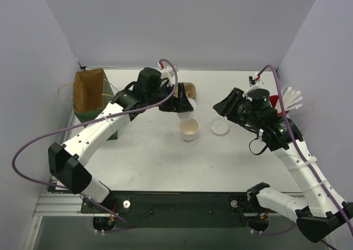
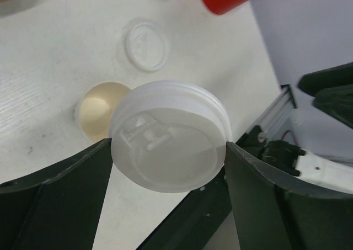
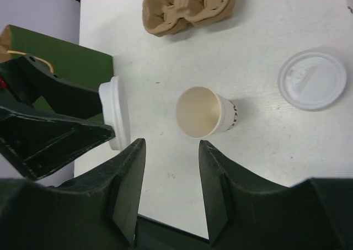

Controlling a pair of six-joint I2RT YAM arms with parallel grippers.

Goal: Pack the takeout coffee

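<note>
No cup is lidded: a white lid (image 2: 165,134) hangs above the table (image 1: 154,161) beside the open cup (image 1: 189,129), clamped in the left gripper (image 2: 169,146). The right gripper (image 3: 170,150) gapes, empty. Packing into the carrier (image 1: 190,88) or paper bag (image 1: 88,90) appears not yet done.

My rig: left arm (image 1: 94,133) and right arm (image 1: 302,170), white links with black joint housings; a purple cable (image 1: 176,79) trails along each; gripper fingers (image 3: 128,189) are dark, blunt wedges.
</note>
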